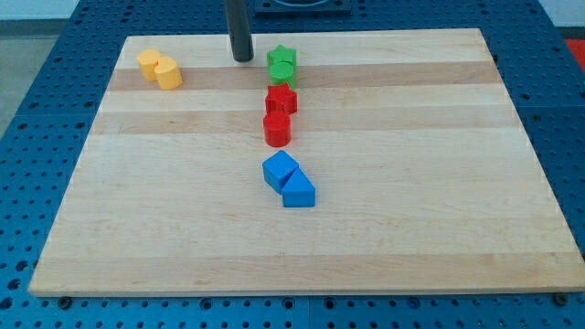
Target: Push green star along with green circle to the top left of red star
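The green star (284, 58) sits near the board's top centre, with the green circle (281, 73) touching it just below. The red star (281, 98) lies directly under the green circle, and a red cylinder (276, 129) sits below that. The four form a short vertical column. My tip (242, 58) rests on the board to the left of the green star, with a small gap between them.
Two yellow blocks (160, 68) sit together at the board's top left. A blue cube (280, 169) and a blue triangular block (298, 192) touch each other below the red cylinder, near the board's centre. The wooden board (439, 219) lies on a blue perforated table.
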Robot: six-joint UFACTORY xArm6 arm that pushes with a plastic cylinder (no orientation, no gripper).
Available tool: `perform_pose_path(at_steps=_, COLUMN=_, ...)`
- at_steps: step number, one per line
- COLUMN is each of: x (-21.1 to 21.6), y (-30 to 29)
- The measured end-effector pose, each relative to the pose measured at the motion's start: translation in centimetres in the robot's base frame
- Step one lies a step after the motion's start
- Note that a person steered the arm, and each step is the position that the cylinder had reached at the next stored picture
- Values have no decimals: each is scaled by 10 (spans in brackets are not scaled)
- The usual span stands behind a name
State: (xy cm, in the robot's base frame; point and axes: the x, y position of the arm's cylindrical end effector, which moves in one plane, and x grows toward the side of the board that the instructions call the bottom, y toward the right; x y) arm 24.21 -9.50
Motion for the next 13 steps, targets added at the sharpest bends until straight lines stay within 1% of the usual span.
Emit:
perform_pose_path(at_steps=1, x=-29, y=45)
perform_pose_path(at_steps=2, x=-41, y=73)
perform_pose_path(at_steps=3, x=-31, y=83)
perform_pose_path(at_steps=4, x=-16, y=86)
perform_pose_path(at_steps=8, x=-9, y=87)
perform_pose_path(at_steps=13, x=14, y=45)
